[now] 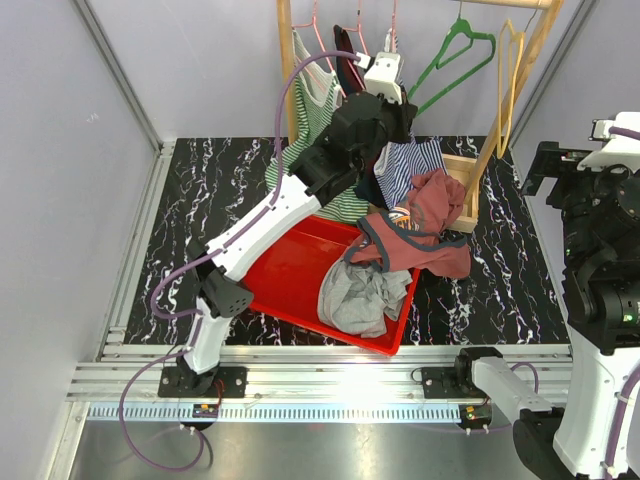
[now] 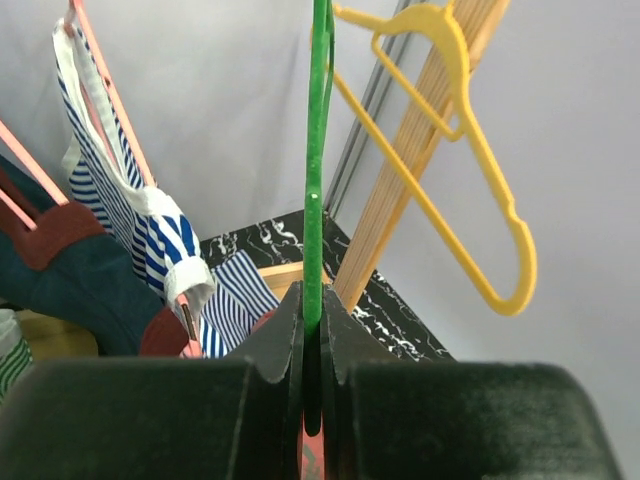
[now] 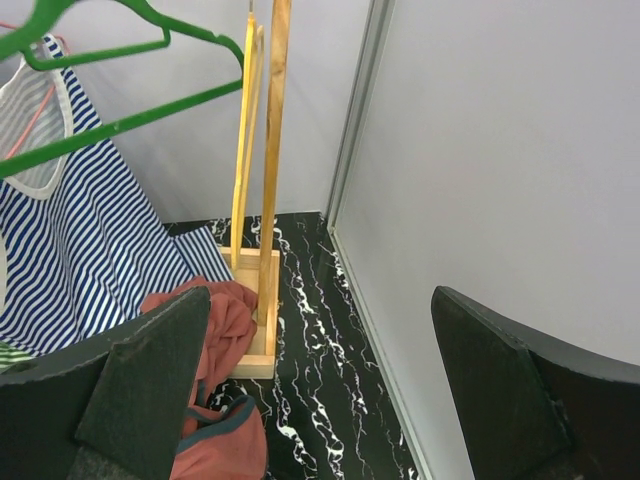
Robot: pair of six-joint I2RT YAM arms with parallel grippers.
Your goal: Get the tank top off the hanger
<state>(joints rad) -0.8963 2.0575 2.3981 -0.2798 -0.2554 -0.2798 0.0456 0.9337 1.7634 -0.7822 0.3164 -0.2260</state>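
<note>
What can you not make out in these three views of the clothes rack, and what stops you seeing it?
- Left wrist view: whether the left gripper clamps the green hanger or sits in front of it; the hanger is seen edge-on.
- Top view: its fingertips, hidden by its own wrist.
- Right wrist view: the striped tank top, cut off at the left edge.
- Top view: the grey garment in the red tray, too crumpled to identify.

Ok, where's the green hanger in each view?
Top external: green hanger upper right of centre, high on the rack.
Left wrist: hanger edge-on at centre, rising from between the left gripper fingers.
Right wrist: hanger top left.
Shared landmark: wooden rack post, right of the hanger in every view.
</note>
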